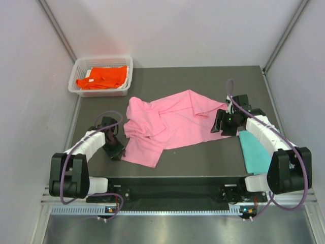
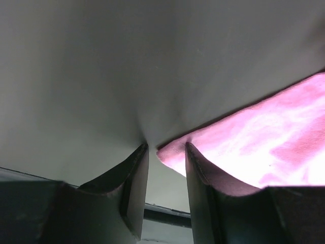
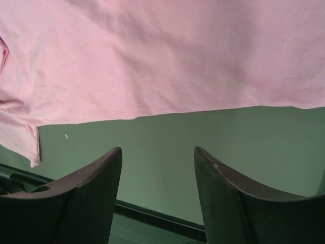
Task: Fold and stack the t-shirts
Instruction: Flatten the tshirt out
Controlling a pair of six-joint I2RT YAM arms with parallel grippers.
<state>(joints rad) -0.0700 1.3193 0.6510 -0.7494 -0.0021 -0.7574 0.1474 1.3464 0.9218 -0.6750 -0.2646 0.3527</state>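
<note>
Light pink t-shirt (image 1: 167,122): rumpled, half spread in the middle of table (image 1: 203,158), apparently awaiting folding. Left gripper (image 2: 166,150): jaws narrowly parted at its near-left corner, nothing clamped. Right gripper (image 3: 158,152): partly open, empty, just short of the right hem. Both seem poised to pinch. Teal t-shirt (image 1: 254,152): flat at the right edge, partly hidden by the right arm. Orange t-shirt (image 1: 101,77): bunched in basket (image 1: 104,58), shape unclear.

White, black-jointed left arm (image 1: 85,144) and right arm (image 1: 263,131) carry purple cables (image 1: 229,91).
</note>
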